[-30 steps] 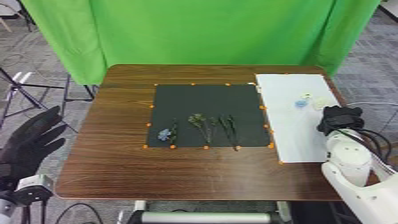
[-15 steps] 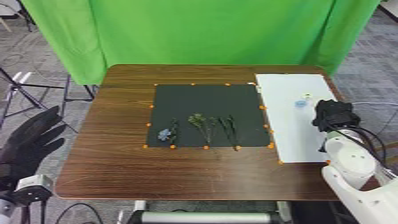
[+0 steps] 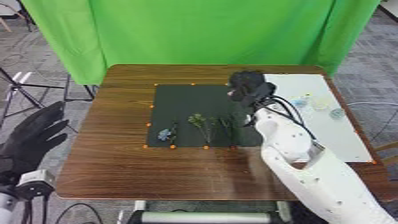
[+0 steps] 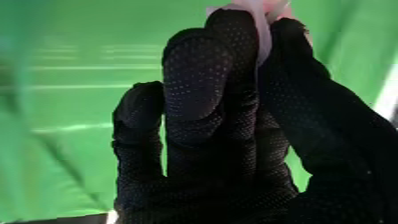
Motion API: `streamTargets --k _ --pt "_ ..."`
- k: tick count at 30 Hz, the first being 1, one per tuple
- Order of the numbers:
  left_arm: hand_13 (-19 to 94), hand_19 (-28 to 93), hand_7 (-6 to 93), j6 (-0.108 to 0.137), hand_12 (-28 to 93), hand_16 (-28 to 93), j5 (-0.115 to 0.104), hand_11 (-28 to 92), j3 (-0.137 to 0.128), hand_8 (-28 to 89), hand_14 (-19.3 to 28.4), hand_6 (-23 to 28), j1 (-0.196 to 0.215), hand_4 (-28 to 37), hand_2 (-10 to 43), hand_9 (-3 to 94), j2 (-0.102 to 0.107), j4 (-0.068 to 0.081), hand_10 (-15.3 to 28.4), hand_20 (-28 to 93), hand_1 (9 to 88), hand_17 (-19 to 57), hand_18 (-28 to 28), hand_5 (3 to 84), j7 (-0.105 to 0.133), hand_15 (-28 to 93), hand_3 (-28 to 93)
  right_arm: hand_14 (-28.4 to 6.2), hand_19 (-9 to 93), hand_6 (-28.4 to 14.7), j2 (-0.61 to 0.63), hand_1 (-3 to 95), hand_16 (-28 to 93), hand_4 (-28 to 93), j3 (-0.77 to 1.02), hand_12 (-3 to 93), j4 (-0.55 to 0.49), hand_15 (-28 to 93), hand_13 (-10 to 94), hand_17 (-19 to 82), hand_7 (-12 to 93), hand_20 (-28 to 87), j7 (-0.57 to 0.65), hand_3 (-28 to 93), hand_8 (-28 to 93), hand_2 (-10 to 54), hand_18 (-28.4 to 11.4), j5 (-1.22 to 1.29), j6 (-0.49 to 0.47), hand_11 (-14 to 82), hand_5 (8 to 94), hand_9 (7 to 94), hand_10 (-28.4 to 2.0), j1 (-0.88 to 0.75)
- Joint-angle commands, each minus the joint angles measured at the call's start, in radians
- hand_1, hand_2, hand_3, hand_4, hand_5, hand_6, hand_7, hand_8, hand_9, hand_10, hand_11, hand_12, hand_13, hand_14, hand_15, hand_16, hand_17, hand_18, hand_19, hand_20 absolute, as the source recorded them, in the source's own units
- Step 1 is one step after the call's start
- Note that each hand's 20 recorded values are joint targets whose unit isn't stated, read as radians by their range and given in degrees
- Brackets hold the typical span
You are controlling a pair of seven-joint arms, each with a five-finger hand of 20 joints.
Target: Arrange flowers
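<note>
Head view, starting at the left: grey carpet (image 3: pixel 27 45) runs behind thin black stand legs (image 3: pixel 19 87), with the black-gloved left hand (image 3: pixel 34 135) near the counter's side, its fingers long and relaxed around nothing. The counter (image 3: pixel 160 175) is brown wood with streaky grain, rounded corners and a soft sheen; a bright green cloth (image 3: pixel 213 32) hangs in loose folds beyond its far edge. On the wood lies a flat black mat (image 3: pixel 178 102), small orange dots (image 3: pixel 149 125) set along its border, and to its right a long white sheet (image 3: pixel 298 82). The mat carries, in order, a small dusty-blue flower (image 3: pixel 165 134) beside a dark stem, a muted green sprig (image 3: pixel 197 120) with a bushy head and thin stalks spreading toward the near side, then slim dark green stems (image 3: pixel 226 121) close to the white right arm (image 3: pixel 289 137). Above the mat's far right part, the black-gloved right hand (image 3: pixel 252 86) pinches a pale pink flower (image 4: pixel 258 5); the right wrist view shows it thin and softly folded between thumb and fingertips. On the sheet sit a light blue flower (image 3: pixel 300 103), a creamy pale flower (image 3: pixel 321 103) and a grey-blue flower (image 3: pixel 337 114).
</note>
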Motion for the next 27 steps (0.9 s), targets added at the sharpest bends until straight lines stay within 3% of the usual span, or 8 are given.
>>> streamTargets --k 1,5,10,19,27 --pt "12 34 21.3 -0.006 20 7 0.004 8 0.009 -11 12.0 0.6 -0.013 -27.3 -1.8 18.3 0.016 0.002 8.9 9 24.1 -13.2 18.2 19.7 0.007 16 70 1.0 80 2.7 -0.248 51.2 44 -27 -0.13 47.3 0.111 44 83 32 46 53 -0.033 83 -1 -9.5 -19.8 -0.066 -0.053 13.1 74.7 89.8 -5.0 0.12" --pt "12 34 21.1 -0.001 20 7 0.004 8 0.015 -11 12.0 0.6 -0.019 -27.3 -1.9 18.3 0.027 0.004 8.9 9 24.0 -13.1 18.2 19.8 0.007 16 70 1.0 80 2.6 -0.319 51.0 45 -27 -0.18 47.8 0.203 43 83 32 45 53 -0.031 82 -1 -9.5 -19.9 -0.104 -0.055 12.8 74.8 89.8 -5.0 0.151" --pt "12 34 21.2 -0.001 20 7 0.005 8 0.036 -11 11.9 0.5 -0.045 -27.3 -2.0 18.4 0.056 0.012 8.8 9 24.0 -13.2 18.2 19.8 0.001 16 70 0.9 80 2.5 -0.387 50.8 45 -28 -0.216 48.0 0.295 43 83 32 45 54 -0.008 82 -1 -9.5 -19.9 -0.133 -0.069 12.8 74.7 89.8 -5.0 0.18" --pt "12 34 21.2 -0.016 20 7 0.003 8 0.079 -11 12.0 0.5 -0.109 -27.2 -1.9 18.4 0.106 0.038 8.9 9 24.1 -13.1 18.2 19.8 -0.018 16 70 1.0 80 2.5 -0.434 51.2 45 -28 -0.293 48.1 0.429 44 82 32 44 54 0.018 81 -1 -9.5 -19.9 -0.205 -0.003 12.7 74.8 89.5 -5.0 0.225" --pt "12 34 21.1 -0.021 20 7 0.002 8 0.094 -11 12.0 0.5 -0.121 -27.2 -1.9 18.4 0.111 0.044 8.8 9 24.1 -13.1 18.2 19.8 -0.02 16 70 0.8 80 2.4 -0.43 51.6 45 -28 -0.321 47.8 0.502 45 82 32 44 54 0.034 80 -1 -9.5 -19.8 -0.251 0.058 12.6 74.7 89.1 -4.8 0.248"
